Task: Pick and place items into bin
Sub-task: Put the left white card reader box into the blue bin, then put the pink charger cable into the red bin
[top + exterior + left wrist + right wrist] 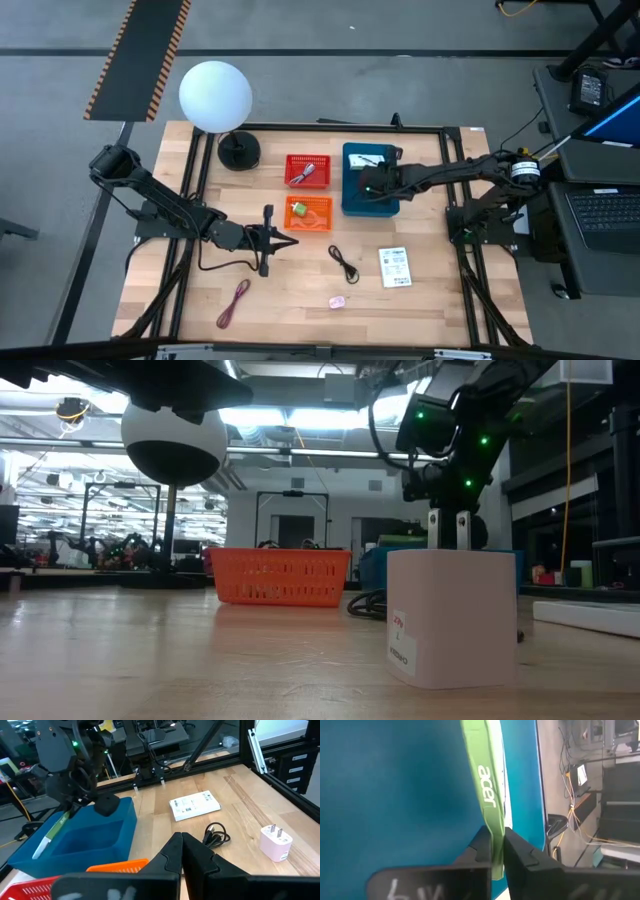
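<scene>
My right gripper hangs over the blue bin, shut on a long flat green-and-white packet printed "acer". In the left wrist view the packet slants down into the bin. My left gripper is shut and touches nothing, left of the black cord. Lying flat on the table are a white printed packet, a dark-red cord and a small pink plug piece, which stands prongs-up in the low view. My right gripper pinches the acer packet between its two fingers at its upper end, coming from above. The fingers lie across the strip. The packet hangs below them, tilted, with its lower end down inside the blue bin; whether that end touches the floor I cannot tell.
A red basket and an orange basket, each with small items inside, sit left of the blue bin. The white globe lamp and its black base stand at the far left. Black frame rails border the table.
</scene>
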Controlling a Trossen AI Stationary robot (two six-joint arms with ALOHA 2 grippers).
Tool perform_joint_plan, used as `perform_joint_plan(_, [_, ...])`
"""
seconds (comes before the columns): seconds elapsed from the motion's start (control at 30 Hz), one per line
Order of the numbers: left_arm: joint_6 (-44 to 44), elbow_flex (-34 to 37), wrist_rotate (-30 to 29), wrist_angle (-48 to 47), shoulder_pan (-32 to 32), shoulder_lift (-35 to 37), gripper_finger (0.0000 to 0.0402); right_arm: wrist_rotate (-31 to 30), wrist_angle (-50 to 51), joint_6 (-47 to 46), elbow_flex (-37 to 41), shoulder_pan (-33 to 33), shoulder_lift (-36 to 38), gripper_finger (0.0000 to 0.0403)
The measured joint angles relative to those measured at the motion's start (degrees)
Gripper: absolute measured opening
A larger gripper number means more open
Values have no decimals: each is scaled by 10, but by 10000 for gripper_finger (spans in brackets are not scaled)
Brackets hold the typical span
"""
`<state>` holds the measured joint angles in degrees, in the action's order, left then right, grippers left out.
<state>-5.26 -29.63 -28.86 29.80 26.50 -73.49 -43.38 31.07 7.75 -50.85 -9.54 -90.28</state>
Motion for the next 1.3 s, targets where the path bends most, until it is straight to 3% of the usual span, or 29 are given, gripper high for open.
perform_joint_plan(0.4, [0,0,0,0,0,0,2,29,0,-21,0,-20,0,72])
perform_joint_plan(0.8, [1,0,0,0,0,0,2,45,7,-17,-6,-18,0,82])
perform_joint_plan(1.3, [1,0,0,0,0,0,2,45,124,-107,-165,121,0,71])
